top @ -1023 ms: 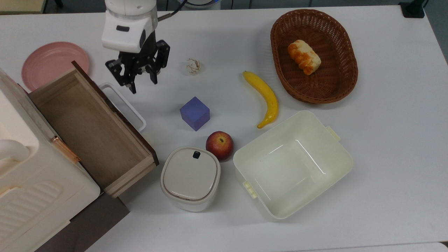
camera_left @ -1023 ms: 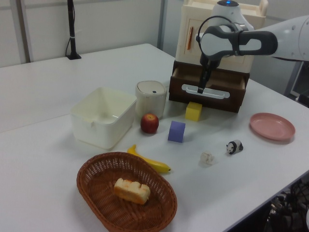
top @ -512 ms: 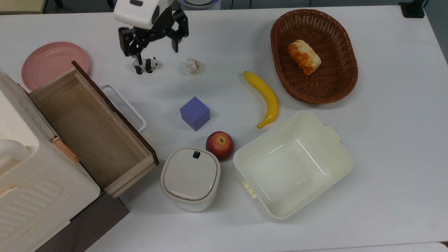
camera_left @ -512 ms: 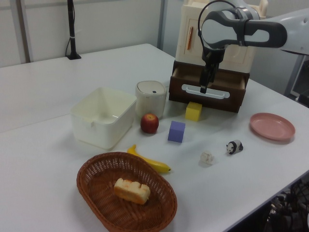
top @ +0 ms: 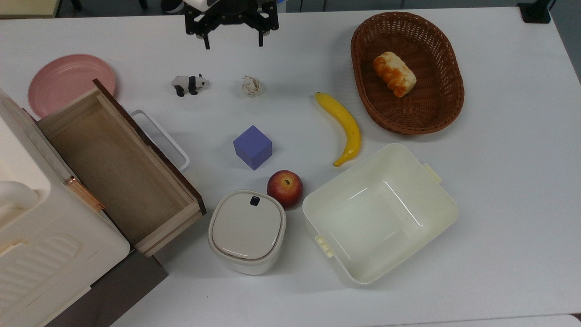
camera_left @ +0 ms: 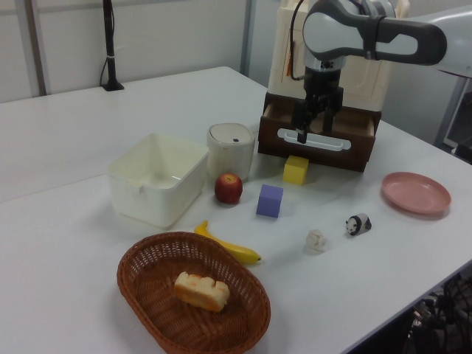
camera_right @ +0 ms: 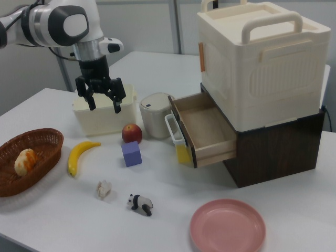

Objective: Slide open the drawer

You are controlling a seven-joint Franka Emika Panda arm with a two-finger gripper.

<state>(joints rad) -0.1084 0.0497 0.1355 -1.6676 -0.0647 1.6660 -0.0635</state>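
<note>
Evidently the drawer [top: 118, 165] is standing pulled well out of the cabinet [camera_right: 262, 73], its white handle [top: 160, 136] free. The gripper [top: 230, 28] is hanging empty, fingers spread apart, well clear above the table [top: 499, 181]. Judging by this, the pull appears done; nothing is remaining but retreat.

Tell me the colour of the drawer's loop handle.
White. The handle on the drawer shows best in the left view, against the dark-brown front panel.
</note>
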